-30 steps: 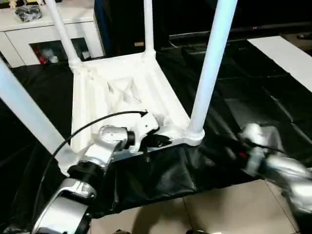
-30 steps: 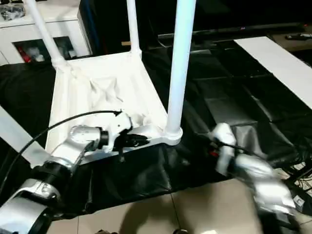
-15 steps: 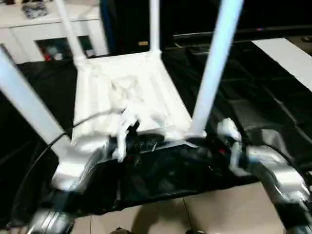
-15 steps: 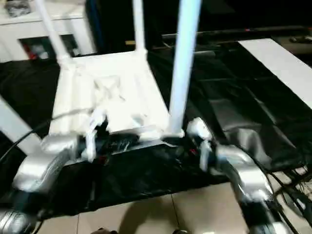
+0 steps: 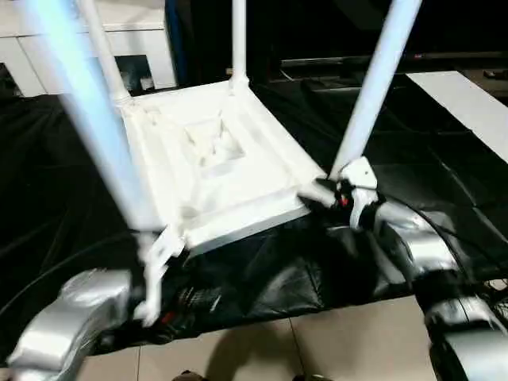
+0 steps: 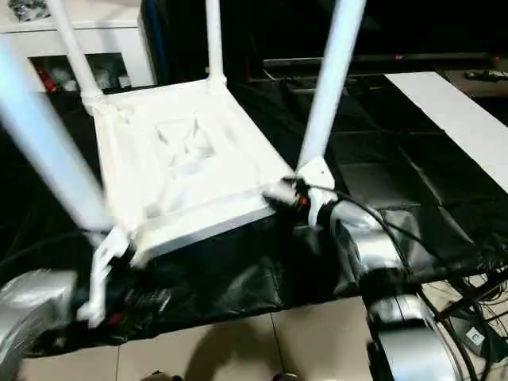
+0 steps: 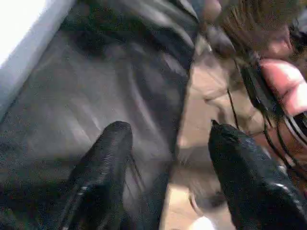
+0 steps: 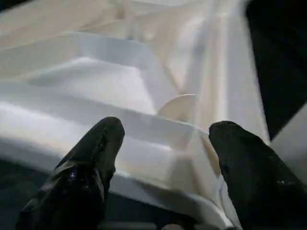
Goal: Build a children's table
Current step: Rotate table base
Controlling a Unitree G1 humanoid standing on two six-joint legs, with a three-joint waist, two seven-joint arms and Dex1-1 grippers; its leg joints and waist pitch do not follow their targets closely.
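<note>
The children's table (image 5: 238, 202) lies upside down on a black cloth, ribbed underside up, with its white legs standing in the corner sockets. The near-right leg (image 5: 373, 87) rises just behind my right gripper (image 5: 313, 192). That gripper is open at the near-right corner, and in its wrist view the fingers (image 8: 86, 163) stand either side of the table's rim (image 8: 144, 153). My left gripper (image 7: 168, 139) is open over the black cloth (image 7: 96, 96) below the near-left corner, nothing between its fingers. The near-left leg (image 5: 87, 119) stands above my left forearm (image 5: 71, 325).
A white cabinet (image 5: 48, 48) stands at the back left. A white board (image 5: 468, 103) lies at the right. Tiled floor (image 5: 357, 341) runs along the cloth's near edge. Part of a person (image 7: 283, 81) appears in the left wrist view. Cables (image 6: 468, 317) lie at the lower right.
My left gripper has let go of the table's near rim, opened and drawn back to the lower left. My right gripper has come in to the near-right corner. The camera has shifted.
</note>
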